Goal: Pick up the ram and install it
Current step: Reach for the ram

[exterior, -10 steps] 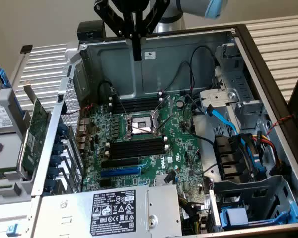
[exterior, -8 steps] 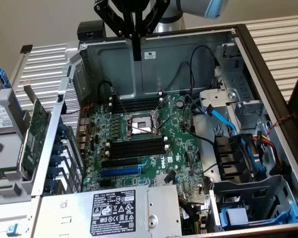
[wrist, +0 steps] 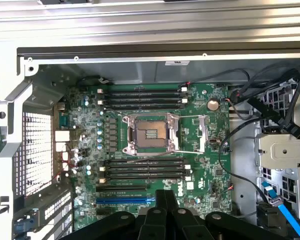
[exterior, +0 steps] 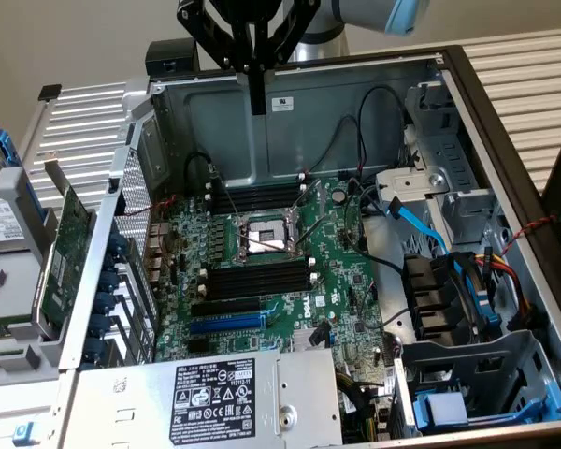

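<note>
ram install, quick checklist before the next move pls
1. Ram located: cannot tell. No stick made out in either view.
2. Gripper clear of the board: ok. It hangs high, by the case's rear wall.
3. Upper memory slots empty: ok.
4. Lower memory slots empty: ok.
5. Black cable off the slots: ok. It runs down beside the upper bank, not across it.
6. CPU socket protected: not ok. It sits bare between the banks.
</note>
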Motion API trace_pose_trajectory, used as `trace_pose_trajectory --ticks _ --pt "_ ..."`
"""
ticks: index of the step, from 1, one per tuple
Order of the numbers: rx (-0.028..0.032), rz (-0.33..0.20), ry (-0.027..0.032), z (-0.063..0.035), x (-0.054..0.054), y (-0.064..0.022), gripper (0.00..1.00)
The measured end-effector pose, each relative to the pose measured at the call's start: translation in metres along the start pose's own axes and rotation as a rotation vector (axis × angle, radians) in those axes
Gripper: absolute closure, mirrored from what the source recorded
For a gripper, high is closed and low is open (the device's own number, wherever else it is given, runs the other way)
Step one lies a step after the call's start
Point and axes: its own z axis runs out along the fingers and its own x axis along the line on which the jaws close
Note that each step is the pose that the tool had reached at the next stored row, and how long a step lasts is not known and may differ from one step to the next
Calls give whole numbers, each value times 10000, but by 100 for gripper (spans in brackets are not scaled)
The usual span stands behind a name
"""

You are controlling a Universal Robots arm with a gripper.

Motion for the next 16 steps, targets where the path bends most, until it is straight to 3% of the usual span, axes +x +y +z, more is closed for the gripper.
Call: trace_pose_trajectory --ticks 8,16 --pt "1 -1 0 -2 53 -3 89" --pt "0 -1 0 -9 375 -24 89"
